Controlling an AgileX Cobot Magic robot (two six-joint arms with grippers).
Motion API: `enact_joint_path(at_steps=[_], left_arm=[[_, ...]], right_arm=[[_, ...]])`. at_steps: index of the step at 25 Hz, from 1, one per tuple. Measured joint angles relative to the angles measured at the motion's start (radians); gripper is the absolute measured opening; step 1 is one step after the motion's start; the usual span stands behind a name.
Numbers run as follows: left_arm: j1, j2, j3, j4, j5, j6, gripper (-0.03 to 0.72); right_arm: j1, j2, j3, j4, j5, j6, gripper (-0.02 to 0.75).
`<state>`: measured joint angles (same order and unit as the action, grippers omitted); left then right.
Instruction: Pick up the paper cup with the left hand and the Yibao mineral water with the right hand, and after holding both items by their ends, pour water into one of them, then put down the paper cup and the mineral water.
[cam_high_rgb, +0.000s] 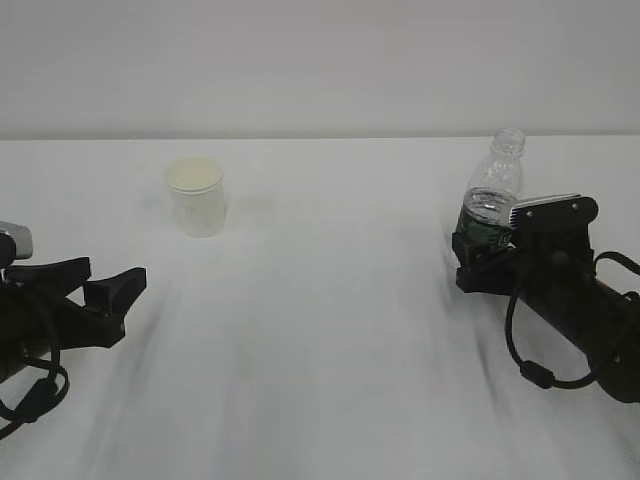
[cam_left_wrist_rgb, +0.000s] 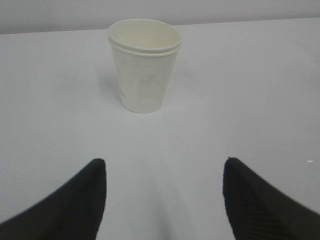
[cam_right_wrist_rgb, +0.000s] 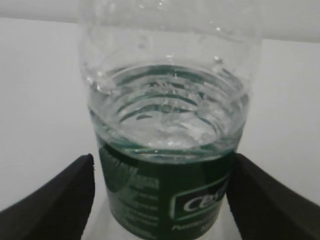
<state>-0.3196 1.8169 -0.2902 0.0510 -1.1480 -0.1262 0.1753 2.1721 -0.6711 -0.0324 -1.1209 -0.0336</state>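
**On the white table, bottle half hidden behind the right arm**

On the right, the Yibao mineral water (cam_right_wrist_rgb: 167, 150) stands between the right hand (cam_right_wrist_rgb: 162, 200)'s wide-open jaws; contact unclear, base cut off. The left hand (cam_left_wrist_rgb: 162, 200) gapes empty, well short of the paper cup (cam_left_wrist_rgb: 144, 65).

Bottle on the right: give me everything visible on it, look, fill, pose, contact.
The small clear ribbed plastic bottle stands upright on the white table, right of centre, uncapped at its narrow neck. A dark green label band with white print wraps the lower body. Water sits just above the label's top edge; droplets cling to the empty upper wall. The black two-finger right hand brackets the label on both sides with open fingers; whether they touch the bottle cannot be told.
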Motion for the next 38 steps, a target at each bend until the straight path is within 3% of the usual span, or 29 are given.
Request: enact_joint_path(at_steps=[38], left_arm=[[0.000,0.000,0.000,-0.006,0.000,0.000,0.519]], right_arm=[[0.000,0.041,-0.094,0.004,0.030,0.002,0.579]])
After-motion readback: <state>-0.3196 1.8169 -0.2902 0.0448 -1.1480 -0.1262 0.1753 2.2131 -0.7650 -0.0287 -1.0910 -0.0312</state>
